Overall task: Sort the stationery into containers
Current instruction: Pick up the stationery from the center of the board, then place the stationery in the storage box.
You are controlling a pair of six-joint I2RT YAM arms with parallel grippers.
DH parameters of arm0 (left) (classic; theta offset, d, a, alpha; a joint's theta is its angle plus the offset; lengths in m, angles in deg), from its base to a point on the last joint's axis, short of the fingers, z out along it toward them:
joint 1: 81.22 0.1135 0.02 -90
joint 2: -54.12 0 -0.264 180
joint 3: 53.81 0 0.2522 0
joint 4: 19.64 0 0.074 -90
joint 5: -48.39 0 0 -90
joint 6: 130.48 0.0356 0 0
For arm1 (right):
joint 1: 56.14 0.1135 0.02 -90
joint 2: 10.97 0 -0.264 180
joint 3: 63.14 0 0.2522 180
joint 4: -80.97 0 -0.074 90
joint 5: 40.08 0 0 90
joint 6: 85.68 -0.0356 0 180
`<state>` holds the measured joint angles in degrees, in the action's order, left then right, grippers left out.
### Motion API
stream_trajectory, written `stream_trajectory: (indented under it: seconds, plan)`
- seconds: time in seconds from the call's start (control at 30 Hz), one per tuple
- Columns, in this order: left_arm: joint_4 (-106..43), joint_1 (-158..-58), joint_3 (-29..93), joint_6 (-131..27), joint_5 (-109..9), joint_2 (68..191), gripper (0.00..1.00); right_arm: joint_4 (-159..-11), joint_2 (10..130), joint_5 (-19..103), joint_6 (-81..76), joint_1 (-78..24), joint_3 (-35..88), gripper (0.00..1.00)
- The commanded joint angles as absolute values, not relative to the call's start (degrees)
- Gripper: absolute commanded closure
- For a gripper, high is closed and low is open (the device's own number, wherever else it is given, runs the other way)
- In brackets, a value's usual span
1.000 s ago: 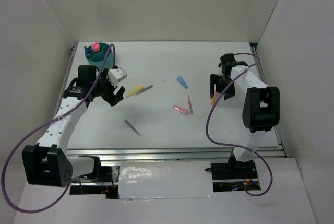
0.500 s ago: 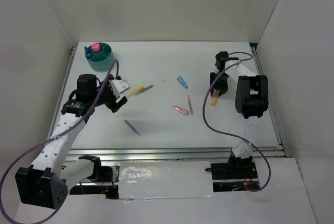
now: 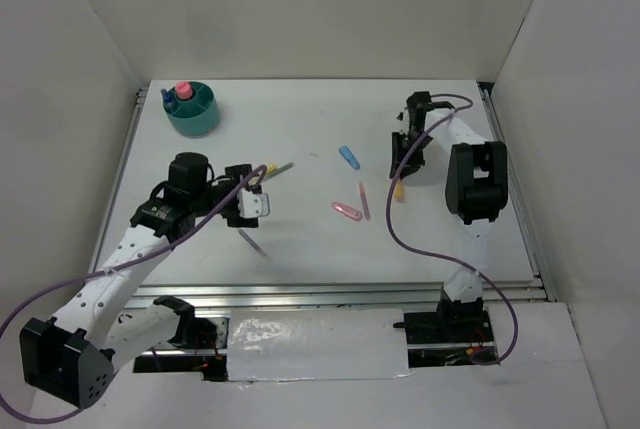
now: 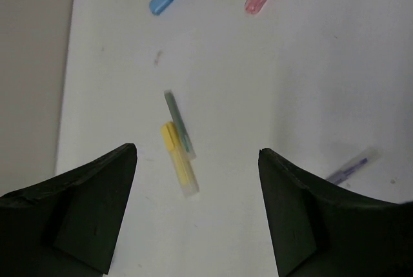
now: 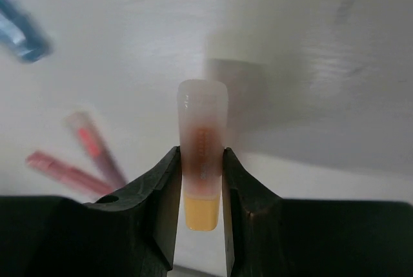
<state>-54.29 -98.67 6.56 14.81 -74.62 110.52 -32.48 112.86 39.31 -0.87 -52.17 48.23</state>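
My left gripper (image 3: 260,195) is open and empty, high over the table just short of the yellow highlighter (image 4: 179,167), which lies beside a thin grey-green pen (image 4: 178,122). My right gripper (image 5: 201,161) is shut on the orange marker (image 5: 202,141), clear cap forward, above the table at the right (image 3: 398,187). The teal tub (image 3: 197,121) stands at the far left and holds a pink-capped item and a blue-capped bottle. On the table lie a purple pen (image 3: 254,243), a blue piece (image 3: 348,156), a pink clip (image 3: 346,211) and a pink pen (image 3: 364,200).
White walls enclose the table on the left, back and right. The left edge of the tabletop (image 4: 64,96) shows in the left wrist view. Metal rails run along the near edge (image 3: 330,294). Purple cables loop off both arms.
My left arm has swung away from the tub, right and nearer, and now faces the yellow highlighter. My right gripper has shifted a little left and farther with the orange marker.
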Motion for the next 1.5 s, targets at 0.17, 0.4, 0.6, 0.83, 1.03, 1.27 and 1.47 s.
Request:
stream_trajectory:
  seconds: [0.17,0.4,0.6,0.83,1.03,1.27,1.47]
  plan:
    - [-42.64,-115.02,1.62,36.84,-73.00,110.02,0.12,-33.48,94.95,13.90,-5.17,-42.96,39.95,1.00]
    - [-42.81,-125.77,1.16,53.65,-68.42,115.98,0.15,-35.79,91.51,7.56,-8.42,-34.17,33.95,1.00]
    - [-37.54,-131.31,-1.20,55.59,-64.82,118.71,0.14,-36.32,91.15,10.11,-10.80,-28.98,33.86,1.00]
    - [-35.78,-134.30,0.11,51.28,-61.74,121.88,0.14,-36.49,91.50,15.03,-14.40,-24.32,34.56,1.00]
    - [-35.25,-135.80,0.99,50.05,-59.63,124.34,0.18,-36.05,92.65,17.23,-16.34,-21.25,36.23,1.00]
    - [-37.01,-135.80,3.10,48.56,-60.50,125.84,0.48,-36.14,93.26,15.91,-16.78,-20.37,35.88,1.00]
    - [-35.78,-136.24,4.07,44.44,-59.45,126.19,0.76,-36.31,92.56,15.65,-15.46,-19.49,35.97,0.98]
